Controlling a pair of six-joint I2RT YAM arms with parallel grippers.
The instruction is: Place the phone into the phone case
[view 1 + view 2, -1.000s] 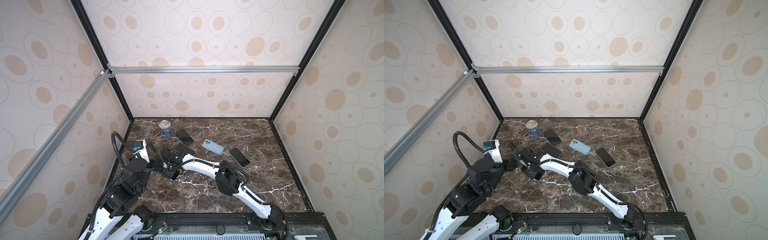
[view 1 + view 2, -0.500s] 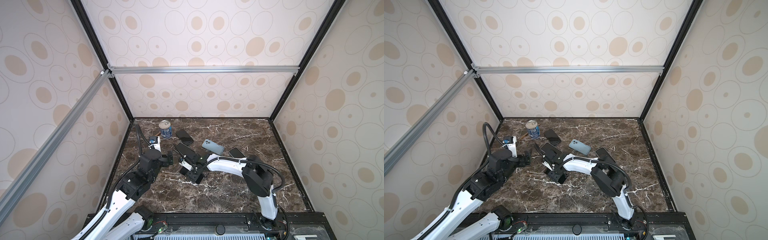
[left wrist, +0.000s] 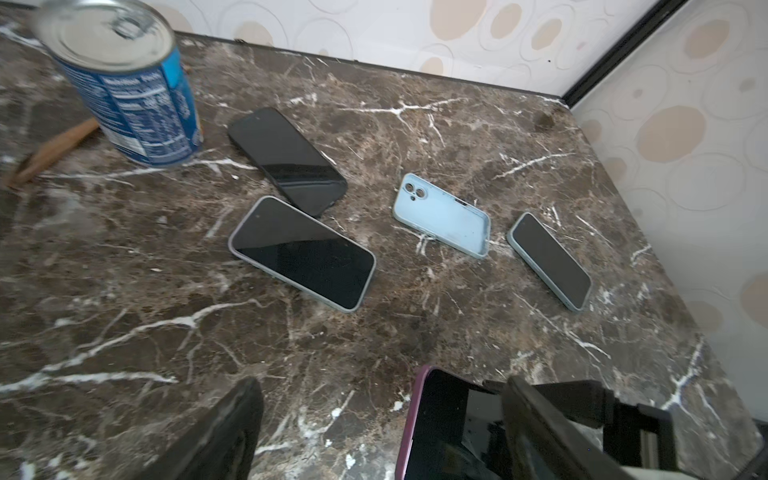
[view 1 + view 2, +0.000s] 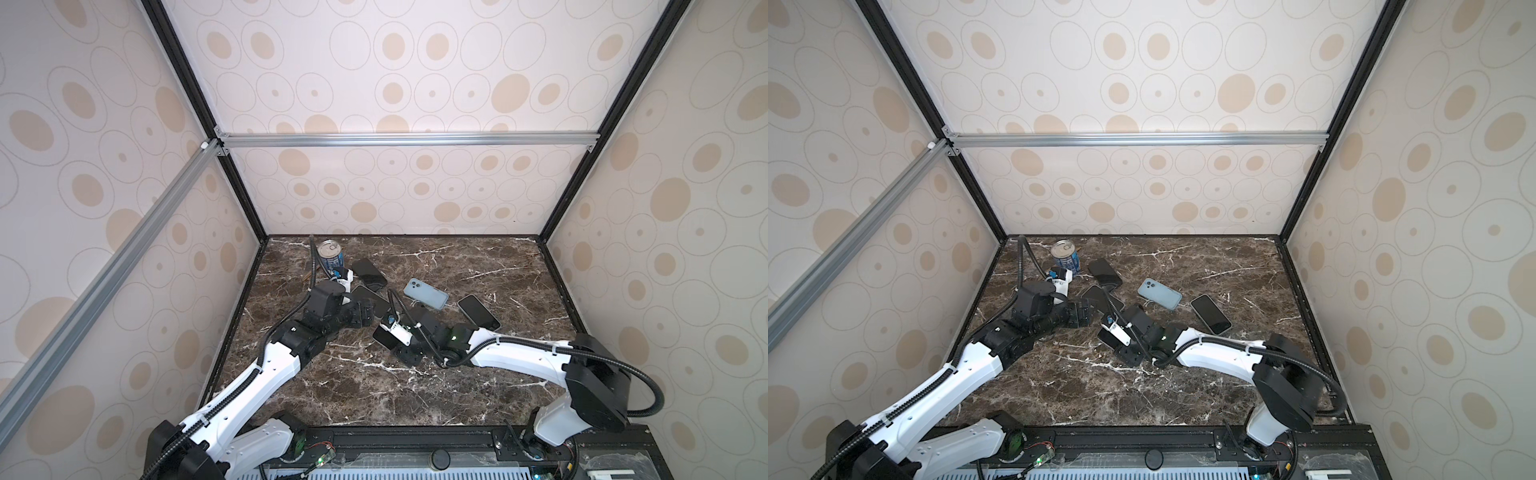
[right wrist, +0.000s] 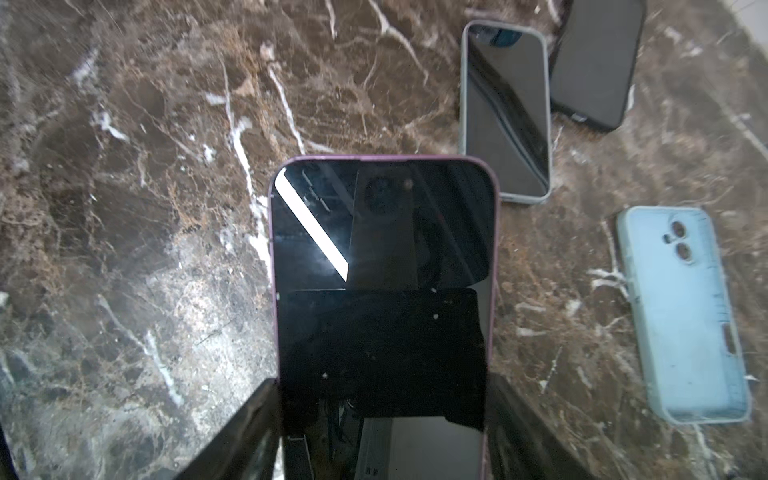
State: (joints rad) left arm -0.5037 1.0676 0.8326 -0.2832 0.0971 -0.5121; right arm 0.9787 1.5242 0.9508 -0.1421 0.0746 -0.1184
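Observation:
The phone [image 5: 382,249] has a purple rim and a dark screen facing up. My right gripper [image 5: 380,399] is shut on its long edges, low over the marble near the middle; both top views show it [image 4: 384,337] [image 4: 1109,337]. The phone case [image 4: 426,294] [image 4: 1159,294] is light blue, lies open side up and holds nothing, just behind the right gripper [image 4: 405,338]. In the right wrist view the case [image 5: 685,324] is beside the phone. My left gripper [image 4: 365,313] [image 3: 374,436] stands open and holds nothing, left of the phone [image 3: 449,424].
A grey-cased phone [image 3: 303,253] and a black phone [image 3: 286,160] lie behind the left gripper. Another phone [image 4: 478,311] lies right of the case. A blue tin can [image 4: 330,255] and a wooden stick [image 3: 54,149] sit at the back left.
The right gripper has pulled back to the right with the purple phone, from the left side toward the middle. The left arm has reached forward and rightward toward the phones.

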